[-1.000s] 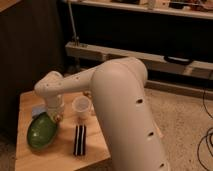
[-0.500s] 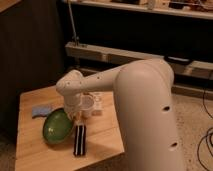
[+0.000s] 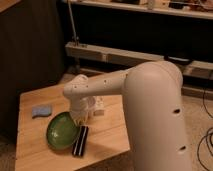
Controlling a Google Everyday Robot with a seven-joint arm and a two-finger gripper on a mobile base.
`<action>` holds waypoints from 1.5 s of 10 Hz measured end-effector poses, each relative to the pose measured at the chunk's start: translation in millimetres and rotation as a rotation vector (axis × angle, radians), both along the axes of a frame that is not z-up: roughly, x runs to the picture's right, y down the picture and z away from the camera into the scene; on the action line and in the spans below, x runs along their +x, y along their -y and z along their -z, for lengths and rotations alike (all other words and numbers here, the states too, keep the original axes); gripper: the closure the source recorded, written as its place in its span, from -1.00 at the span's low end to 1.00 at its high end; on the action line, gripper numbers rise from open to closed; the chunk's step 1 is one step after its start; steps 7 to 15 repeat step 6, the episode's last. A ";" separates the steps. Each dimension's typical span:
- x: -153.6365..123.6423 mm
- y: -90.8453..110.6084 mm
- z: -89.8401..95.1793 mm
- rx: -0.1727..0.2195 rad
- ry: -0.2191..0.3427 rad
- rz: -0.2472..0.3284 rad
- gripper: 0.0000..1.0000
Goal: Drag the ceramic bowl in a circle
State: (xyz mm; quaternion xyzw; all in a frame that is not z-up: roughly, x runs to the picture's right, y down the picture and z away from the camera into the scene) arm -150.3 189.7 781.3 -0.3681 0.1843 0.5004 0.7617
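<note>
Well, starting at the left of the tabletop (image 3: 30, 145), the small blue cloth (image 3: 41, 110) lies flat and well apart from everything else, so it looks safe for now, though a wide sweep of the circle toward that side could push it along or snag it under the rim. Next comes the ceramic bowl (image 3: 62, 131), glossy green, sitting near the front of the tabletop. That front edge is what I'd worry about most: if the drag swings any further forward, the bowl could tip off. Right beside the bowl, touching or nearly touching its right rim, is the black striped block (image 3: 80, 140), lying near the front edge too. A circle that bulges to the right would likely shove the block off, or the block could jam against the bowl and make it slip free. Above the bowl's right rim is the gripper (image 3: 79, 118), tucked under the white arm (image 3: 125, 85); it is shut, seemingly pinched on the rim. If its hold is only light contact, a glossy dish could slide away mid-arc. Behind the wrist stand some small pale things (image 3: 98, 107) I can't make out; the arm could knock them.
</note>
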 end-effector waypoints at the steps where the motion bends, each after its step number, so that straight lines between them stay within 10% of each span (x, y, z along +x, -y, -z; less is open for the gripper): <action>1: -5.9 -9.3 6.8 -0.011 0.024 0.023 1.00; 4: -33.5 -47.5 31.4 -0.048 0.116 0.104 1.00; 15: -30.0 -46.3 29.9 -0.046 0.110 0.102 1.00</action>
